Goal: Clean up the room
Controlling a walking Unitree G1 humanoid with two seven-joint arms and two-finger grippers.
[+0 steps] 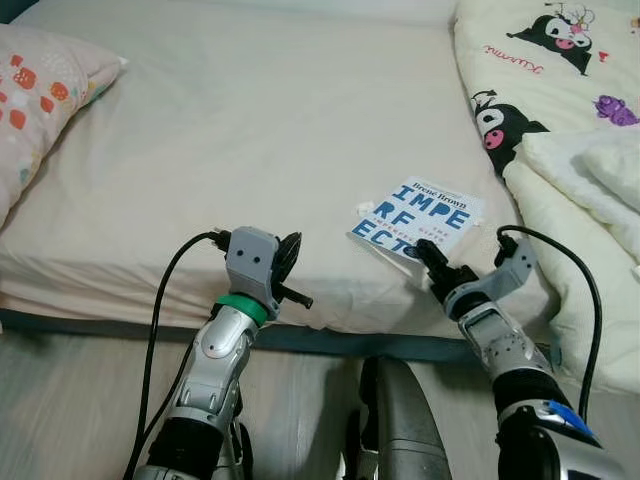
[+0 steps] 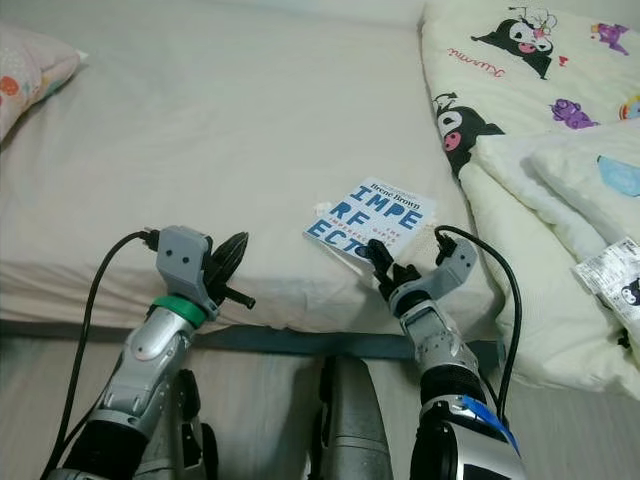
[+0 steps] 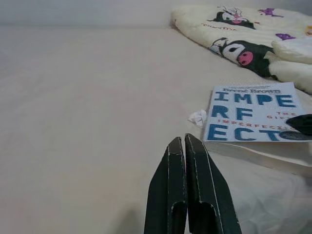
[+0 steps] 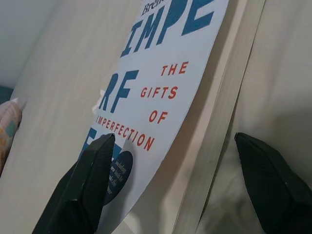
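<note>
Soft, even indoor light w/ faint shadows, no glare; wrist views slightly blurry up close.

Readable on the white book cover (image 4: 161,83), lying between the spread fingers of the right gripper (image 4: 180,190): "THE GIFTS OF IMPERFECTION" in small red capitals, beside large blue letters cut off as "IMPE", "RF", "ECT". At the cover's far edge from that gripper, the author line "Brené Brown" in dark print. Small white print in the dark round badge next to one fingertip (image 4: 100,156), too fine to read. On the cream quilt (image 1: 520,60) beyond the book, a red script word printed slightly aslant near a cartoon figure, not legible.
</note>
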